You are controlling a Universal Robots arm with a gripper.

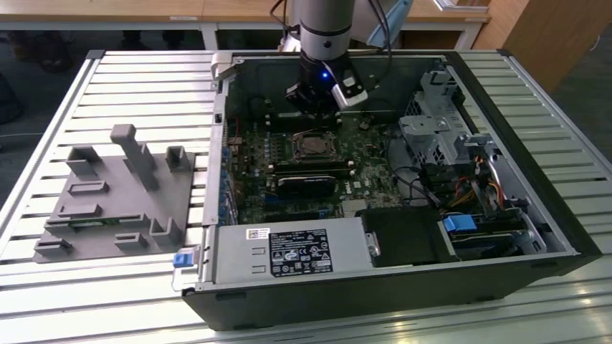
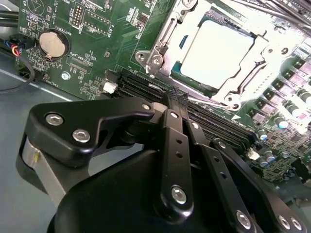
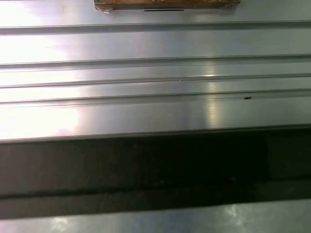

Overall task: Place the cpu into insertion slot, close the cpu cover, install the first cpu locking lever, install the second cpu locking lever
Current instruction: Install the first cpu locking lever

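The cpu (image 2: 216,51) lies in the insertion slot (image 1: 311,145) on the green motherboard, its silvery top showing through the window of the cpu cover (image 2: 170,36). The cover lies flat over it. Thin metal locking levers (image 2: 255,73) run along two sides of the cover. My gripper (image 2: 176,97) hovers just beside the socket, over the long black memory slots (image 2: 141,87), and its black fingers are shut with nothing between them. In the exterior view the gripper (image 1: 320,107) hangs inside the open computer case, a little behind the socket.
The case's walls (image 1: 225,86) ring the board. A drive cage with cables (image 1: 449,136) stands at the exterior view's right and a power supply (image 1: 287,251) at the front. A grey fixture block (image 1: 115,193) rests on the slatted table (image 3: 155,73). A coin battery (image 2: 51,43) sits on the board.
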